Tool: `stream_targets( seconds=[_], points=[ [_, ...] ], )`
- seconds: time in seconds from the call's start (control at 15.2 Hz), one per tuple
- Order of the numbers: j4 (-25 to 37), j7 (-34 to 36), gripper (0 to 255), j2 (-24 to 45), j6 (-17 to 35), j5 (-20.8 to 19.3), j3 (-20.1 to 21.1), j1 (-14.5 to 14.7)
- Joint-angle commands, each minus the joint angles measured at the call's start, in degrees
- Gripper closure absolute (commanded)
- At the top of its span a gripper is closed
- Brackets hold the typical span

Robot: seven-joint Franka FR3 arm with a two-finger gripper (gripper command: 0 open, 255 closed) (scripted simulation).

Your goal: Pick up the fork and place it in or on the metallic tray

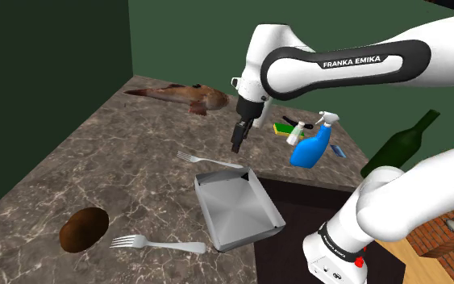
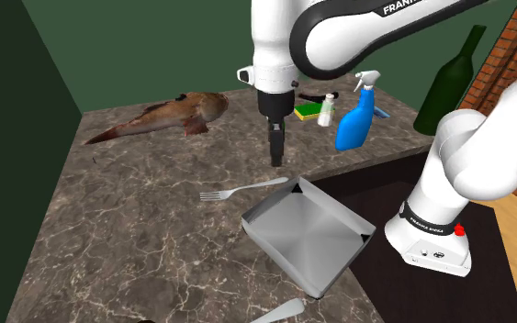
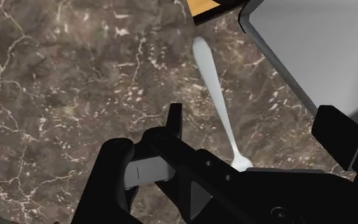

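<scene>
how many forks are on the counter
2. One silver fork lies by the far corner of the square grey metal tray. A second silver fork lies near the marble counter's front edge, between the tray and a brown oval lump.

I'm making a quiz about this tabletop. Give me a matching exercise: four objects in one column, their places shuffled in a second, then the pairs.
1 brown fish
2 blue spray bottle
3 square grey metal tray
4 brown oval lump

A shoulder view's lower left of the marble top
B next to the yellow-green sponge
C far end of the top
D edge nearest the dark stand

Pairs: 1-C, 2-B, 3-D, 4-A
</scene>
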Motion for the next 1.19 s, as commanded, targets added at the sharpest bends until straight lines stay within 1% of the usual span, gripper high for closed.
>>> stream_targets(
  seconds=[0.0, 0.26, 0.53, 0.99, 1.12],
  points=[
    [1.8, 0.09, 0, 4.45, 3.81, -0.71, 1.16, 0.22],
    [5.75, 1.04, 0, 12.36, 9.77, -2.92, 3.39, 0.86],
    [10.68, 2.66, 0, 20.38, 14.59, -6.42, 5.19, 1.69],
    [8.54, 3.59, 0, 23.65, 19.85, -7.68, 5.28, 1.87],
    [8.38, 3.67, 0, 23.94, 20.28, -7.8, 5.28, 1.89]
  ],
)
